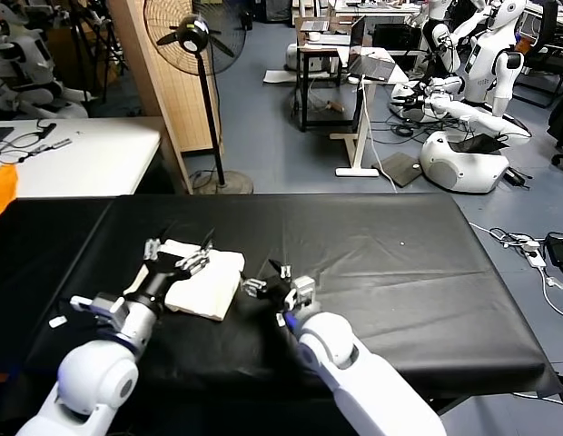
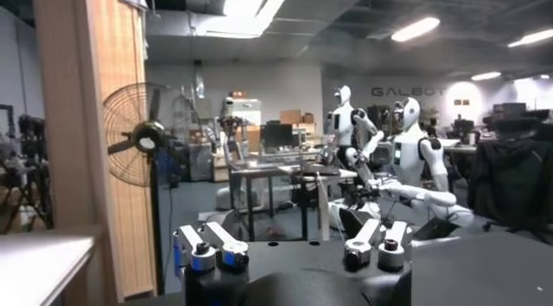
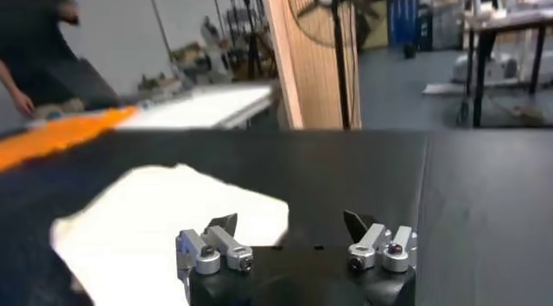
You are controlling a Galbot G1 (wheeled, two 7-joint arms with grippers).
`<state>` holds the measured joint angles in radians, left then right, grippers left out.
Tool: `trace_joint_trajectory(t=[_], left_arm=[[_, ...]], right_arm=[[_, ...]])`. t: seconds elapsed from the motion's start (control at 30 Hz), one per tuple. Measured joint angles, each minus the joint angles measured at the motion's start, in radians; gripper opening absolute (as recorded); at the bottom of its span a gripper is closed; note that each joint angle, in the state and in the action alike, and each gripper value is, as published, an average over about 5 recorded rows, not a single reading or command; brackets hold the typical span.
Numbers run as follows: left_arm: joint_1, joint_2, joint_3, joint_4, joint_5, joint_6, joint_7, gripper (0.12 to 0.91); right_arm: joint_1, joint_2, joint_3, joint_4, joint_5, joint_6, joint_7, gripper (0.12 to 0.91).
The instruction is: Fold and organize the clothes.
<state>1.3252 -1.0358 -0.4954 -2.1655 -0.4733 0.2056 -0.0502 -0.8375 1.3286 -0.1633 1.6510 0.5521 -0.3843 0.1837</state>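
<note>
Glossy white rounded arm shells, blue-violet ring seams at the joints, black wrist sections, left gripper (image 1: 179,252) and right gripper (image 1: 279,283) with black bodies, silver metal finger brackets, dark round screws, pointed black fingertips (image 3: 222,223), small white tag on left forearm

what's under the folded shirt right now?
The folded cream shirt lies flat on the black table cover; only that cover shows around its edges. Anything beneath the fabric is hidden. The open left gripper hangs over its near-left part; the open right gripper sits beside it.
</note>
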Motion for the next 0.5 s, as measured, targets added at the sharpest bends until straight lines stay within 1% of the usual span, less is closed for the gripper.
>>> trace_joint_trajectory(t=[0.2,0.5], left_arm=[[0.0,-0.001,0.004,0.009,0.004,-0.002,0.002,0.798],[-0.001,-0.003,0.006,0.015,0.003,-0.001,0.004,0.798]], right_arm=[[0.037,0.033,-0.018,-0.068,-0.014,0.039,-0.045,0.798],[0.072,0.071,-0.028,-0.143,-0.011,0.062,-0.054,0.795]])
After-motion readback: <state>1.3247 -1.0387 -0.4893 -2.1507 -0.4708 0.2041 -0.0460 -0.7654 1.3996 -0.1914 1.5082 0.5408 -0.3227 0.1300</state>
